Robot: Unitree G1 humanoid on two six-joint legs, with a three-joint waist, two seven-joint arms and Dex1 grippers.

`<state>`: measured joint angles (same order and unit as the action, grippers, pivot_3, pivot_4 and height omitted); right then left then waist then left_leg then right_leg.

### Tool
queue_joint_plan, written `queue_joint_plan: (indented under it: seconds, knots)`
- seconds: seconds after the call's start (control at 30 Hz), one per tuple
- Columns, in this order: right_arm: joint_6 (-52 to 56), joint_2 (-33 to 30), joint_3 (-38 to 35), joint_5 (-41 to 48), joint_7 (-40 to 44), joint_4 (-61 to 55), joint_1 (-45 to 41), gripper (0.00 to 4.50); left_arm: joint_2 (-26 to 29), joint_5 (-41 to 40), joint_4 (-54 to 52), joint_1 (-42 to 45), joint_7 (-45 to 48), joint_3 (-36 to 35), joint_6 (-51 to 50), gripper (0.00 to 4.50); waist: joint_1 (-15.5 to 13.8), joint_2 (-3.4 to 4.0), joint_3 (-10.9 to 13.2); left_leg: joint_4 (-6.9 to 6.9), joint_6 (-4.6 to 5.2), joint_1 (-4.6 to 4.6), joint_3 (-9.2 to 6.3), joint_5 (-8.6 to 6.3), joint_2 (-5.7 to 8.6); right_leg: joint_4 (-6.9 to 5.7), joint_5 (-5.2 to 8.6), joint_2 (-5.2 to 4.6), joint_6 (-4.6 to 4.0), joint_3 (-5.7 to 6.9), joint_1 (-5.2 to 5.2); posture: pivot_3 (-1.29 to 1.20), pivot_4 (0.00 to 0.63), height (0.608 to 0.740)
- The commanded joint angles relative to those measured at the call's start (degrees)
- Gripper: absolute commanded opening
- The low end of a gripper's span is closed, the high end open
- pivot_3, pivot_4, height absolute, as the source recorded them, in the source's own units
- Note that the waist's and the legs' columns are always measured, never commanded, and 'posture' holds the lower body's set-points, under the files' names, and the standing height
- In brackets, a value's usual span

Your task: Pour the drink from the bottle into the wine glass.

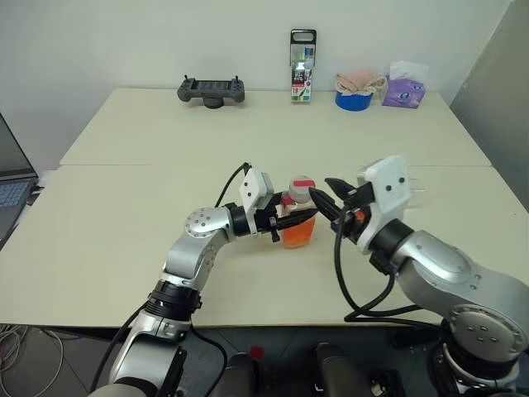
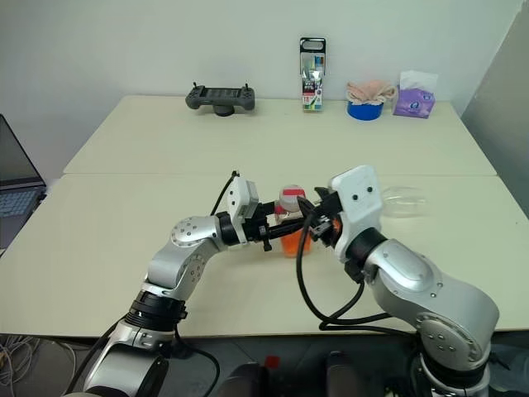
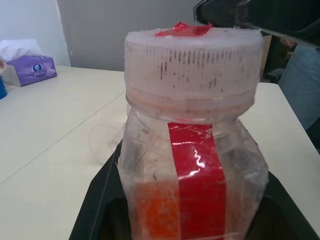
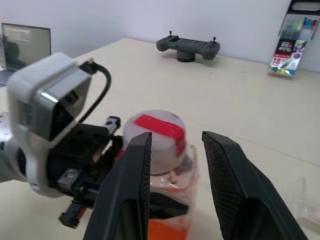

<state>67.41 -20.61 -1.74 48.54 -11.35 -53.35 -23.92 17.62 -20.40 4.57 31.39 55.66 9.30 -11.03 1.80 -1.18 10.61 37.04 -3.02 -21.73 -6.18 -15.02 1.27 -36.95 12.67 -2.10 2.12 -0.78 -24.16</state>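
Observation:
The bottle (image 1: 297, 217) stands upright near the table's front middle, with orange-red drink (image 1: 296, 236) in its lower part. A red strip runs over its white cap (image 1: 302, 185) and down one side. My left gripper (image 1: 289, 222) comes in from the left and is shut on the bottle's body. My right gripper (image 1: 321, 201) reaches in from the right at cap height. Its fingers (image 4: 132, 175) stand apart, just beside the cap (image 4: 155, 132), and do not clamp it. The wine glass (image 2: 402, 202) is on the table behind my right hand and seems to lie on its side.
Along the far edge sit a black game controller (image 1: 212, 89), a tall box of coloured pens (image 1: 302, 66), a blue tape roll (image 1: 354, 101) with a cloth on it, and a purple tissue pack (image 1: 403, 89). A laptop (image 1: 12, 190) is off the table's left side.

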Motion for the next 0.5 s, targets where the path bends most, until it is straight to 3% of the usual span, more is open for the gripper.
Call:
queue_joint_plan:
  seconds: [0.03,0.07,0.5]
  knots:
    - [-2.17,-1.31,-1.43,1.81,0.37,-6.64,-0.02,2.89,-0.46,-0.15,-1.96,1.17,0.14,-0.66,1.93,1.73,0.01,0.00,0.00,0.00,0.00,0.00,0.01,0.00,0.00,-0.01,0.00,0.00,0.00,-0.01,-0.01,0.00,0.150,0.740]
    - [-2.16,-1.21,-1.01,1.83,0.28,-6.63,-0.09,3.20,-0.59,-0.13,-1.76,1.35,0.14,-0.74,2.00,1.73,0.04,0.00,0.00,0.00,0.00,0.00,0.01,0.00,-0.01,-0.01,0.00,0.00,0.00,-0.01,-0.01,0.00,0.150,0.740]
    - [-2.44,2.33,5.62,-2.21,0.02,-1.21,-4.89,3.22,-1.75,0.01,-2.77,1.42,-0.29,-0.45,1.51,1.73,0.00,0.00,0.00,0.00,0.01,0.01,-0.02,0.00,-0.02,-0.02,0.00,0.03,0.00,0.01,-0.01,0.00,0.150,0.740]
